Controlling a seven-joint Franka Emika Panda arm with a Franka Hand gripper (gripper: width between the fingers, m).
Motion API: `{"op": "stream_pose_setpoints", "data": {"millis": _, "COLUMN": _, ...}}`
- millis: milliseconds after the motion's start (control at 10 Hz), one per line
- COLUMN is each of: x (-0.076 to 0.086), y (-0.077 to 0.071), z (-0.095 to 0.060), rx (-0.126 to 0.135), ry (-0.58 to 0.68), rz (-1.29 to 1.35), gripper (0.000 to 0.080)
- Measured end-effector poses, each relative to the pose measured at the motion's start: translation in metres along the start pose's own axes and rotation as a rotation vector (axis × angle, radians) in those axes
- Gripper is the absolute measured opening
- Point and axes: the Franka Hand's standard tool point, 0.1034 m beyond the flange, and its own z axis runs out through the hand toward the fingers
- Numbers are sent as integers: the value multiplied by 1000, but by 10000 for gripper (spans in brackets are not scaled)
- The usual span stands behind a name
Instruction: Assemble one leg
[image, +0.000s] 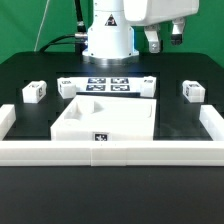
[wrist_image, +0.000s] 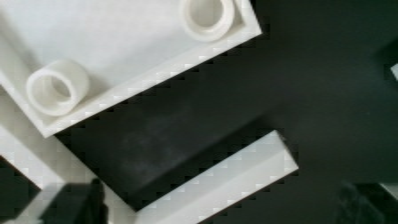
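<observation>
Several small white legs with tags lie on the black table in the exterior view: one at the far left, one beside it, one at the right. The large flat white panel lies in the middle. My gripper hangs high above the table's back right, open and empty, apart from every leg. In the wrist view my gripper shows only dark finger edges, wide apart with nothing between them. The tip of one leg shows there, at the right edge, and the panel with two round sockets.
The marker board lies behind the panel, in front of the robot base. A low white wall runs along the table's front and sides. A white strip crosses the wrist view on the black table.
</observation>
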Motion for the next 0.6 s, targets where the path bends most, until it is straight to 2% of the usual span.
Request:
{"op": "stream_pose_setpoints", "data": {"millis": 400, "x": 0, "y": 1, "z": 0, "rx": -2, "ry": 11, "rz": -8, "gripper": 650}}
{"op": "stream_pose_setpoints", "data": {"millis": 600, "x": -7, "y": 4, "z": 7, "rx": -11, "ry": 6, "rz": -78, "gripper": 650}}
